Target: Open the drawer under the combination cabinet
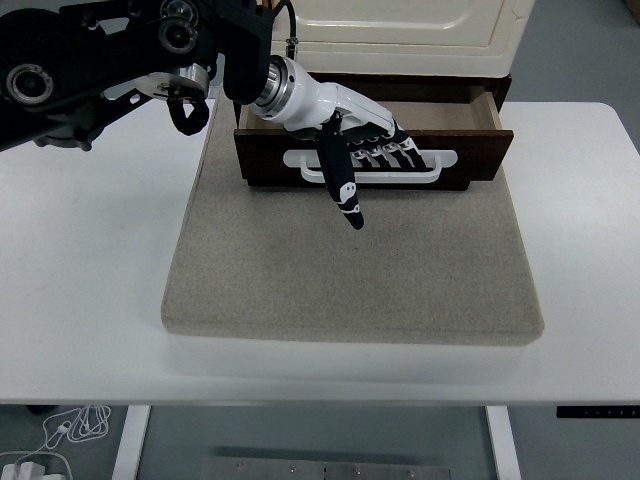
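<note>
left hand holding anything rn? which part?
Yes: the left hand has its fingers hooked through the white handle on the dark drawer front, at and right of the handle's middle. Thumb points down, free.

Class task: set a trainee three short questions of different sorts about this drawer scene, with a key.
1. True or false: the dark wooden drawer is fully shut.
2. Which hand has its fingers hooked in the white handle? A left, B right.
3. Fill in: the cream cabinet stands on a beige ___.

Key: 1 false, it is partly open. 2 A, the left hand; no right hand shows. 3 mat.
</note>
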